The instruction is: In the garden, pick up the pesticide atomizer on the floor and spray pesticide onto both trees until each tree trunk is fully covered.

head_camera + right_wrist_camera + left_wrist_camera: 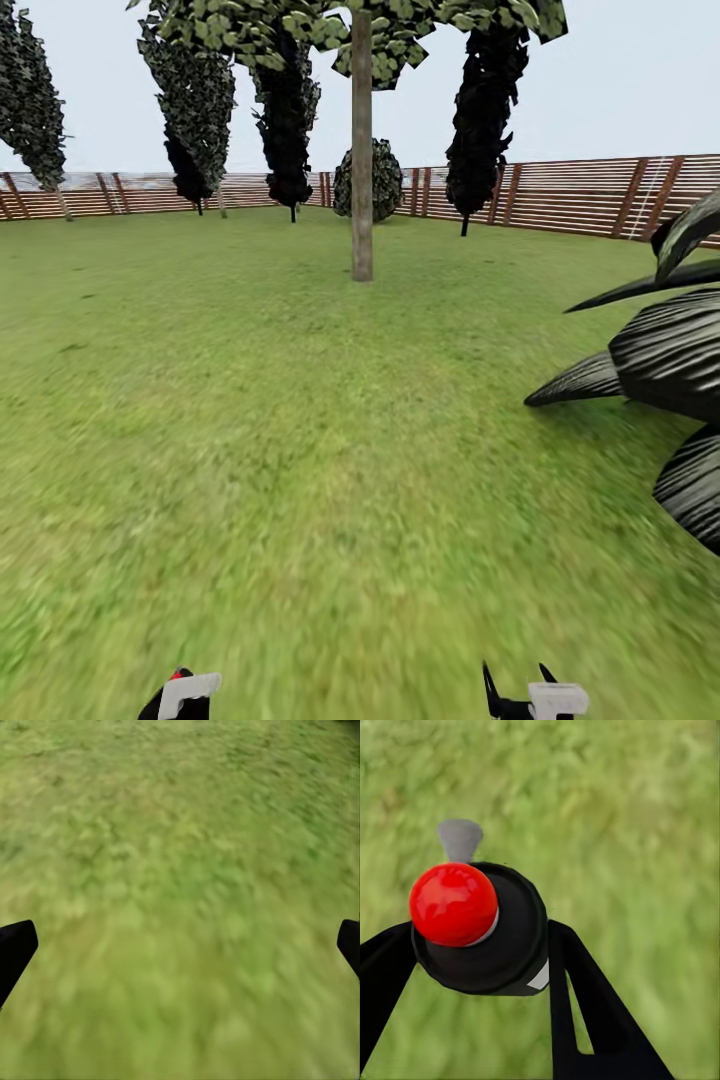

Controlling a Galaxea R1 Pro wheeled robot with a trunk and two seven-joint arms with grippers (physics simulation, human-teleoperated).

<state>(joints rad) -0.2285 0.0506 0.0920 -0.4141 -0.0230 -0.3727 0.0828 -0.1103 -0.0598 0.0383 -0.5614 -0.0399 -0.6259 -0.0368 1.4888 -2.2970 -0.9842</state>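
Observation:
The pesticide atomizer (484, 937) is a black round body with a red ball cap (454, 904) and a grey nozzle. My left gripper (480, 964) is shut on it, one black finger on each side, above grass. In the head view a tree stands straight ahead on the lawn. Its tree trunk (361, 170) is a pale grey-brown column and its leafy crown (350, 25) reaches the upper edge. My left gripper (185, 692) and right gripper (522, 698) show at the lower edge, far from the trunk. My right gripper (180, 945) is open over bare grass.
Dark striped palm fronds (660, 370) reach in from the right. A brown slat fence (590, 195) rings the lawn behind the tree. Narrow dark conifers (480, 110) and a round bush (370, 180) stand along it. Open grass (300, 430) lies between me and the trunk.

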